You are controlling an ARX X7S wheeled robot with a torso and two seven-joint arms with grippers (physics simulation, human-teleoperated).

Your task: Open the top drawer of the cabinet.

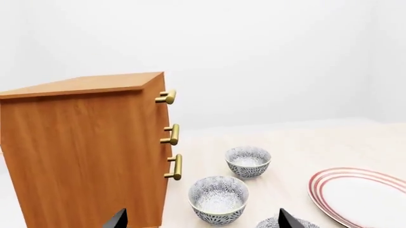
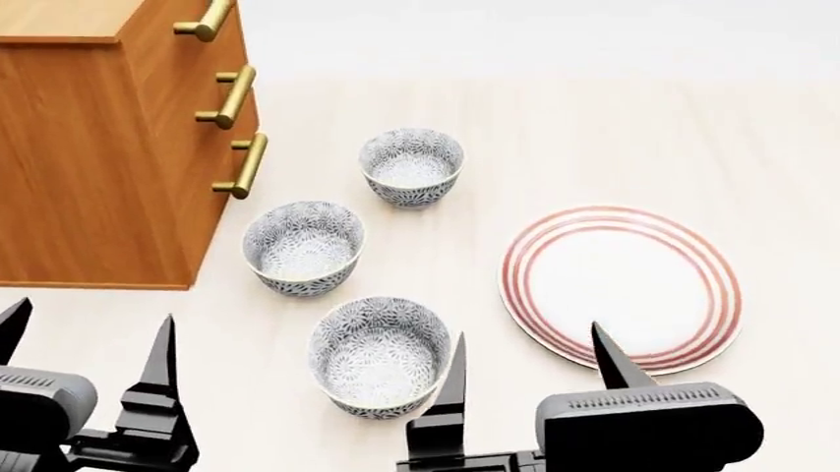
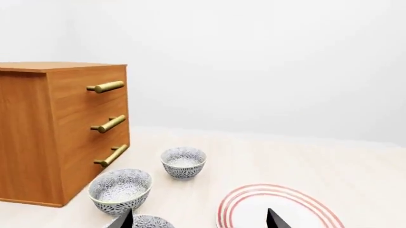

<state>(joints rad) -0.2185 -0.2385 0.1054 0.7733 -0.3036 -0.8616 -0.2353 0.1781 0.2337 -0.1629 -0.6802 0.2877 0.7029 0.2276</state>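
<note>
The orange-brown cabinet [image 2: 92, 147] stands at the far left of the pale table. It also shows in the left wrist view [image 1: 82, 152] and the right wrist view [image 3: 32, 133]. Its top drawer [image 3: 70, 90] is shut, flush with the two drawers below, and its brass bar handle [image 2: 204, 22] sticks out towards the bowls. My left gripper [image 2: 90, 339] is open and empty, in front of the cabinet's near side. My right gripper [image 2: 528, 354] is open and empty, near the table's front, well away from the cabinet.
Three patterned bowls stand in front of the drawers: a far bowl [image 2: 413, 165], a middle bowl [image 2: 305, 246] and a near bowl [image 2: 381, 356] between my grippers. A white plate with red rings [image 2: 620, 285] lies to the right.
</note>
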